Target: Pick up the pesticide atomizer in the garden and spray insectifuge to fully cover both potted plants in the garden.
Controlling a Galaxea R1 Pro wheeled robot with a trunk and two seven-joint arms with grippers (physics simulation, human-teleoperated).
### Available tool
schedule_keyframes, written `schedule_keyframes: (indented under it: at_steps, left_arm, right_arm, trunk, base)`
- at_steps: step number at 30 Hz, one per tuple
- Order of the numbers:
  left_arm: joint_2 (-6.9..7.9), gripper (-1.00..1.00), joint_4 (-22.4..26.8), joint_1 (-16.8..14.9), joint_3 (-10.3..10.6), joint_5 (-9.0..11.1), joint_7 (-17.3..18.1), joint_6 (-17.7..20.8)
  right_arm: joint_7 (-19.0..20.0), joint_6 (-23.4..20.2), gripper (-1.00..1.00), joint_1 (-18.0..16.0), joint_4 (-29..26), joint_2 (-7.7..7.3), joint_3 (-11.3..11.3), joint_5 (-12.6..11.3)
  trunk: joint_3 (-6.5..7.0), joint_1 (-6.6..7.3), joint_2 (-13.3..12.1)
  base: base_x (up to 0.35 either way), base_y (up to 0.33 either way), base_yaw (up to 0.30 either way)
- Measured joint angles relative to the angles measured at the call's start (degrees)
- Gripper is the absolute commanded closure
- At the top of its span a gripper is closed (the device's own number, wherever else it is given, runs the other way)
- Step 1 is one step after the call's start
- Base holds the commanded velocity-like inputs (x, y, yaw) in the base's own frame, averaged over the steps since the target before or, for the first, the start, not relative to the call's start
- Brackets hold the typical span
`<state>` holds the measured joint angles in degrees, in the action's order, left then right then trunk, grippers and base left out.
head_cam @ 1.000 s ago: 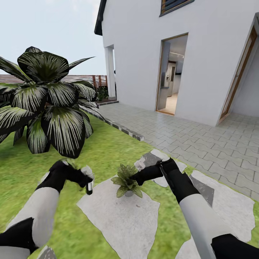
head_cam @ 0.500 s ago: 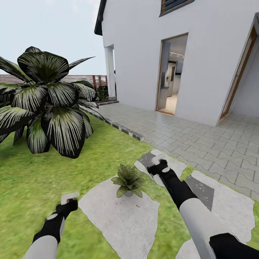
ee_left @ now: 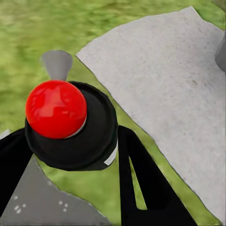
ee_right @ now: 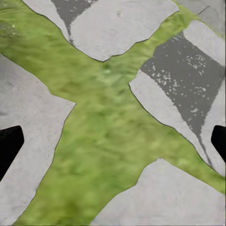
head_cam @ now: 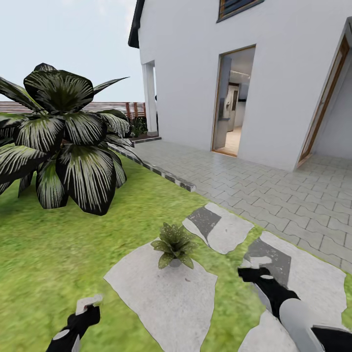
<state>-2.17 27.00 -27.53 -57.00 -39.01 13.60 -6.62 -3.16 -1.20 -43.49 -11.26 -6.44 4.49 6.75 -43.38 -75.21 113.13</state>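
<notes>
One potted plant (head_cam: 174, 244), a low rosette of speckled green leaves, stands on the far edge of a grey stone slab (head_cam: 166, 293) in the garden lawn. My left gripper (head_cam: 80, 317) is low at the near left, well short of the plant. It is shut on the pesticide atomizer (ee_left: 70, 125), a black bottle with a red round cap and a grey nozzle. My right gripper (head_cam: 253, 274) hovers to the plant's near right over the slabs, open, with nothing between its fingertips (ee_right: 9, 147).
A tall palm (head_cam: 63, 137) with dark white-streaked fronds fills the left of the lawn. Grey paving (head_cam: 274, 190) runs to the white house (head_cam: 195, 58) and its open doorway (head_cam: 232, 105). A slatted fence (head_cam: 115, 108) closes the far side. More stone slabs (head_cam: 220, 230) lie to the right.
Both arms have drawn back and down from the potted plant toward me. The left gripper carried the atomizer to the near left; the right gripper moved to the near right.
</notes>
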Motion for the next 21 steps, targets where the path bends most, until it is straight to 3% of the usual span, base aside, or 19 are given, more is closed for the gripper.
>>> schedule_keyframes:
  at_steps: [2,4,5,21]
  left_arm:
    - [0.66,1.0,-0.3,0.6,0.0,0.0,0.0,0.0]
    - [0.95,1.0,-0.4,1.1,0.0,0.0,0.0,0.0]
    - [1.0,1.0,-0.5,1.4,0.0,-0.1,0.0,0.0]
    - [1.23,1.0,-3.3,2.2,0.1,-0.2,0.1,-0.1]
  right_arm:
    - [0.0,0.3,-1.0,0.6,3.5,-3.53,0.1,-0.6]
    - [0.1,0.4,-1.0,1.0,5.3,-5.6,0.0,-1.6]
    - [0.1,0.4,-1.0,1.1,5.6,-5.95,0.0,-1.9]
    - [0.1,0.3,-1.0,1.2,6.3,-6.4,0.0,-2.4]
  trunk:
    - [0.0,0.0,0.0]
    - [0.0,0.0,0.0]
    - [0.0,0.0,0.0]
    - [0.0,0.0,0.0]
  base:
    - [0.0,0.0,0.0]
    - [0.0,0.0,0.0]
    - [0.0,0.0,0.0]
    - [0.0,0.0,0.0]
